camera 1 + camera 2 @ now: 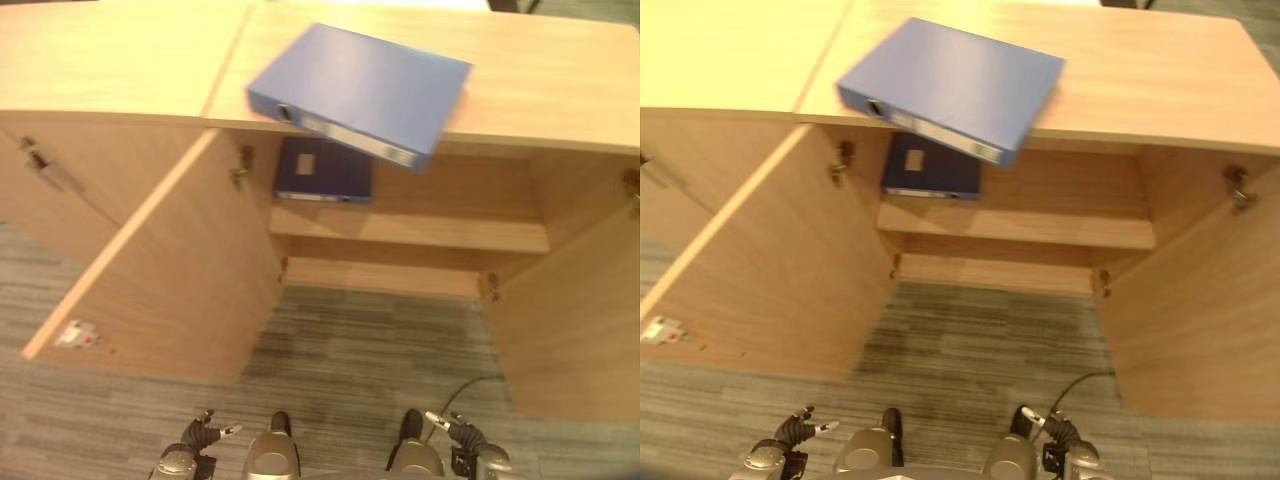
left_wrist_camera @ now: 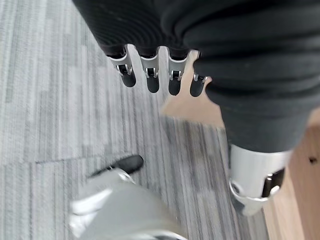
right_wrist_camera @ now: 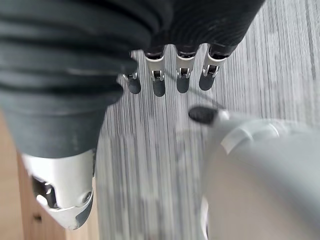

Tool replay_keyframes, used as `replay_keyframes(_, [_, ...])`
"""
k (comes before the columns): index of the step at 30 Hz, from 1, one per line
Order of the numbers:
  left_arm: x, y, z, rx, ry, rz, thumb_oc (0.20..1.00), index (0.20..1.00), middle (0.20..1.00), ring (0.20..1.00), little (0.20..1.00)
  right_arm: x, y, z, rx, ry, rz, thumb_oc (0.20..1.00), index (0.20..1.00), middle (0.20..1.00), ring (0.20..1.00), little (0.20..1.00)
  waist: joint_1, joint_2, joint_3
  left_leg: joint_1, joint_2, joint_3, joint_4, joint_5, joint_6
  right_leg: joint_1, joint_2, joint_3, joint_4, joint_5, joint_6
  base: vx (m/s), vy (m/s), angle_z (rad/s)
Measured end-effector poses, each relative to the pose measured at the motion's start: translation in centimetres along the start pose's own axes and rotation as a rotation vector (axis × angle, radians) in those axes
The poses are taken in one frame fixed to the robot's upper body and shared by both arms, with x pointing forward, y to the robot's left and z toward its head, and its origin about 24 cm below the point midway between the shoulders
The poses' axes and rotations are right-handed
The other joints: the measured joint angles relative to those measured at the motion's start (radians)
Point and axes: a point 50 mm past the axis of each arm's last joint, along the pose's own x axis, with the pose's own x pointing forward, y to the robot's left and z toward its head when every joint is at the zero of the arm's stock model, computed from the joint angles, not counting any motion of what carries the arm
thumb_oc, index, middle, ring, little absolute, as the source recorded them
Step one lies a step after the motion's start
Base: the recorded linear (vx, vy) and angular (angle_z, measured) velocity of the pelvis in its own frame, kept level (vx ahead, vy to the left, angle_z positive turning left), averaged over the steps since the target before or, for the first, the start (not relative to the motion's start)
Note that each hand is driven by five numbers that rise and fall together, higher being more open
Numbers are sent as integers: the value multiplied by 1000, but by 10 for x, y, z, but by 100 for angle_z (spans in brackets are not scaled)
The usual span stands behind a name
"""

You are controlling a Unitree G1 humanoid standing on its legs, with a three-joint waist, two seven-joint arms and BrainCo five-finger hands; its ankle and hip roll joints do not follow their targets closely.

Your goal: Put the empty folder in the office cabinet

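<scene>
A blue folder point(image 1: 365, 92) lies flat on top of the wooden office cabinet point(image 1: 560, 80), its spine end jutting over the front edge. Both cabinet doors stand open. A second, darker blue folder point(image 1: 324, 170) lies on the upper shelf point(image 1: 450, 232) inside, at its left end. My left hand point(image 2: 150, 75) hangs low over the carpet, fingers straight and holding nothing. My right hand point(image 3: 170, 75) hangs the same way on the other side, fingers relaxed and empty. Both hands are far below and in front of the folder.
The left cabinet door point(image 1: 160, 270) swings out wide toward me, the right door point(image 1: 580, 310) stands open at the right. Grey striped carpet point(image 1: 370, 360) lies between the doors. The right part of the shelf is bare.
</scene>
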Motion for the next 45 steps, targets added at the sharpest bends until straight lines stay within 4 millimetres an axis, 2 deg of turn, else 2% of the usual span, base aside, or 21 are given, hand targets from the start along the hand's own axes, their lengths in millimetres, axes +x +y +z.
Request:
replay_keyframes(2, [1,-21,7,-30,-26,-45,1000,1000,1000,1000,1000,-5,-24,-9,-23,26,-56,1000,1000,1000,1000,1000,-32,51,2,19,39,-8,-26,10,-11,-26,32,15,82,-63,-6,358,-376,-6])
replay_keyframes(4, [0,-23,3,-40,-15,-46,1000,1000,1000,1000,1000,-12,-29,-35,-26,109,-64,1000,1000,1000,1000,1000,-46,57,-6,29,39,-41,-44,-1,-23,-118,36,166,301,-227,-3,300,-429,27])
replay_keyframes(5, [-5,-26,-15,-45,39,-49,1000,1000,1000,1000,1000,-13,-31,-40,-49,137,-70,1000,1000,1000,1000,1000,-51,95,-31,43,76,-54,-81,57,-13,-131,71,119,329,-261,-34,245,-520,24])
replay_keyframes(7, [-8,-25,-26,-40,72,-50,1000,1000,1000,1000,1000,-13,-30,-39,-73,130,-61,1000,1000,1000,1000,1000,-35,86,-32,47,97,-78,-86,147,11,-132,93,105,342,-279,-54,182,-416,-16])
replay_keyframes(10, [-12,-26,-37,-80,106,-45,1000,1000,1000,1000,1000,-8,-27,-19,-87,59,-44,1000,1000,1000,1000,1000,-9,70,-32,39,176,-126,-47,368,-57,-56,200,90,232,-243,-134,180,-448,-37])
replay_keyframes(11, [-11,-27,-33,-80,90,-48,1000,1000,1000,1000,1000,-9,-27,-21,-87,62,-43,1000,1000,1000,1000,1000,-11,61,-40,18,189,-135,-25,427,-45,-39,213,78,218,-245,-156,115,-368,29])
replay_keyframes(12, [-10,-28,-29,-80,75,-53,1000,1000,1000,1000,1000,-9,-28,-22,-87,60,-45,1000,1000,1000,1000,1000,-27,57,-40,-21,213,-69,26,465,-1,1,217,49,177,-232,-186,91,-247,58])
replay_keyframes(13, [-8,-29,-23,-80,54,-60,1000,1000,1000,1000,1000,-9,-30,-22,-89,60,-50,1000,1000,1000,1000,1000,-53,40,-34,-50,227,28,79,472,9,37,221,28,139,-222,-201,93,-194,45])
replay_keyframes(15, [-8,-30,-22,-78,49,-68,1000,1000,1000,1000,1000,-9,-34,-16,-97,44,-59,1000,1000,1000,1000,1000,-55,29,-37,-58,202,101,132,419,-41,68,237,38,91,-208,-226,108,-142,4])
replay_keyframes(17, [-8,-32,-19,-63,40,-81,1000,1000,1000,1000,1000,-8,-34,-16,-96,46,-62,1000,1000,1000,1000,1000,-58,17,-33,-81,92,30,148,247,-41,114,239,56,9,-175,-233,108,-66,-13])
replay_keyframes(19, [-8,-35,-21,-35,48,-99,1000,1000,1000,1000,1000,-6,-28,-13,-92,44,-51,1000,1000,1000,1000,1000,-42,5,-27,-90,0,-28,55,178,-37,145,244,72,-41,-155,-225,114,-23,-25])
replay_keyframes(22, [-6,-35,-15,-17,38,-105,1000,1000,1000,1000,1000,-3,-11,-11,-80,39,-15,1000,1000,1000,1000,1000,6,-12,-17,-152,-143,-194,-186,172,-20,196,268,100,-154,-111,-194,92,7,-39])
replay_keyframes(23, [-5,-35,-13,-20,34,-103,1000,1000,1000,1000,1000,-3,-6,-15,-84,56,-5,1000,1000,1000,1000,1000,24,-16,-13,-157,-156,-242,-196,173,-19,205,275,110,-167,-102,-193,105,64,-45])
replay_keyframes(24, [-6,-32,-18,-25,57,-92,1000,1000,1000,1000,1000,-4,-2,-20,-122,72,12,1000,1000,1000,1000,1000,15,-15,-13,-89,-126,-186,-187,197,18,256,274,119,-168,-124,-162,150,122,-28])
replay_keyframes(25, [-6,-26,-22,-19,74,-77,1000,1000,1000,1000,1000,-5,4,-28,-114,91,26,1000,1000,1000,1000,1000,5,-33,-8,-22,-138,-166,-222,220,71,297,253,115,-165,-142,-128,121,146,-19])
replay_keyframes(27, [-4,-13,-18,6,63,-51,1000,1000,1000,1000,1000,-6,22,-31,-93,93,69,1000,1000,1000,1000,1000,10,-82,-2,-2,-182,-151,-230,202,113,297,206,103,-133,-148,-107,77,159,-3])
replay_keyframes(29, [-4,-10,-15,12,54,-43,1000,1000,1000,1000,1000,-6,25,-34,-87,99,77,1000,1000,1000,1000,1000,19,-37,-11,36,-203,-156,-223,164,160,254,135,74,-86,-174,-46,85,200,7])
replay_keyframes(32, [-4,-4,-15,16,49,-32,1000,1000,1000,1000,1000,-7,27,-35,-85,101,82,1000,1000,1000,1000,1000,20,-47,-21,39,-231,-158,-232,151,168,219,64,69,-128,-142,4,40,110,9])
replay_keyframes(34, [-5,-1,-19,18,54,-24,1000,1000,1000,1000,1000,-7,28,-37,-83,107,85,1000,1000,1000,1000,1000,20,-56,-34,37,-246,-159,-232,149,168,191,34,69,-129,-136,6,13,103,8])
replay_keyframes(37, [-7,0,-23,19,67,-23,1000,1000,1000,1000,1000,-9,27,-42,-81,117,82,1000,1000,1000,1000,1000,20,-64,-53,39,-250,-165,-231,146,158,191,33,71,-126,-63,10,-33,91,11])
replay_keyframes(45, [-5,0,-17,15,51,-23,1000,1000,1000,1000,1000,-5,23,-31,-89,96,72,1000,1000,1000,1000,1000,20,-32,-47,64,-185,-154,-223,134,135,105,66,70,51,-104,24,19,27,-10])
